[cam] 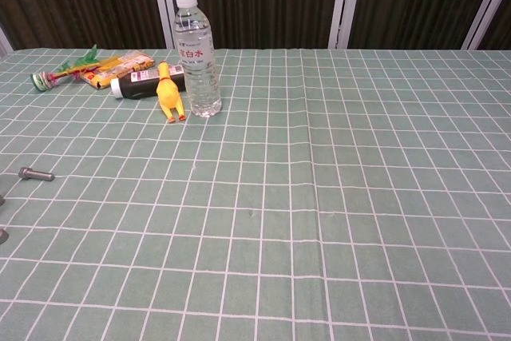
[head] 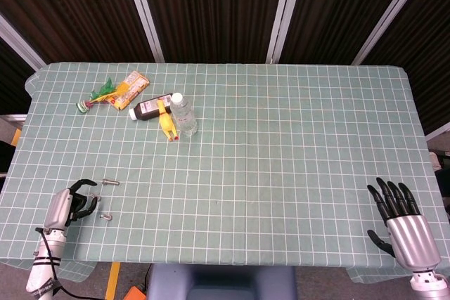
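Left hand (head: 74, 201) hovers with fingers partly closed, holding nothing, bolts (head: 110, 183) at its two o'clock; right hand (head: 399, 216) flat, fingers apart, likewise bare.

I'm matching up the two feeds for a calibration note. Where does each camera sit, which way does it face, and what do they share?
Head view: high above the near edge, looking steeply down on the whole table; left hand and right hand show at the near corners.
Chest view: low at the near edge, looking slantingly down across the table toward the dark wall; neither hand plainly shows.
Shared: water bottle, yellow rubber chicken, bolt.
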Robot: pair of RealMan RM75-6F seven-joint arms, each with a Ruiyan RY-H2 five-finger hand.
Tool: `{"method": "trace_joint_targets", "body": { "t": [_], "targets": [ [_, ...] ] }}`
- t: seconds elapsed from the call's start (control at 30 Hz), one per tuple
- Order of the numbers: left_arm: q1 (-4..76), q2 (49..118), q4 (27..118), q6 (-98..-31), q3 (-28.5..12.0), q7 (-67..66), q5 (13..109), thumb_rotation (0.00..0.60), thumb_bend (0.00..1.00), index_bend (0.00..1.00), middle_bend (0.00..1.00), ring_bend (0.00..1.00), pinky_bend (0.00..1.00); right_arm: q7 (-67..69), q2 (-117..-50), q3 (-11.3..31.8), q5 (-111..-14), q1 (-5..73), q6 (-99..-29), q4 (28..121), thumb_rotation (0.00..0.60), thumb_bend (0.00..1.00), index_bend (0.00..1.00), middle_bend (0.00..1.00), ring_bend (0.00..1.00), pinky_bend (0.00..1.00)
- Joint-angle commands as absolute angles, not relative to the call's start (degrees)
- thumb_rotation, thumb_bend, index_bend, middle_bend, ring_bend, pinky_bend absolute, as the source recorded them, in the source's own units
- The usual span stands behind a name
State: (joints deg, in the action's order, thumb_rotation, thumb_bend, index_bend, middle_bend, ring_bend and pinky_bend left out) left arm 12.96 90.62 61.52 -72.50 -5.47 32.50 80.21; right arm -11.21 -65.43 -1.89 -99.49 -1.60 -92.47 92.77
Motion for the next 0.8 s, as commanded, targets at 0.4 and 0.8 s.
{"method": "trace_joint_targets", "body": {
  "t": [0.4, 0.8],
  "targets": [
    [13.3, 81.5, 77.5, -78.8, -6.0, 17.4, 84.5, 0.600, 0.41, 0.37, 1.00, 1.00, 1.00, -11.5, -65.5, -2.1, -99.9, -1.6, -92.3, 92.7, 0.600, 0.28, 0.00, 0.00, 0.00, 0.00],
    [21.8, 85.7, 87.6, -73.4, -9.4, -42.9, 71.2, 0.600, 0.41, 0.38, 1.00, 1.00, 1.00, -11.4, -65.3, -2.1, -99.6, -1.3, -91.8, 92.9, 0.600, 0.28, 0.00, 0.00, 0.00, 0.00]
  ]
}}
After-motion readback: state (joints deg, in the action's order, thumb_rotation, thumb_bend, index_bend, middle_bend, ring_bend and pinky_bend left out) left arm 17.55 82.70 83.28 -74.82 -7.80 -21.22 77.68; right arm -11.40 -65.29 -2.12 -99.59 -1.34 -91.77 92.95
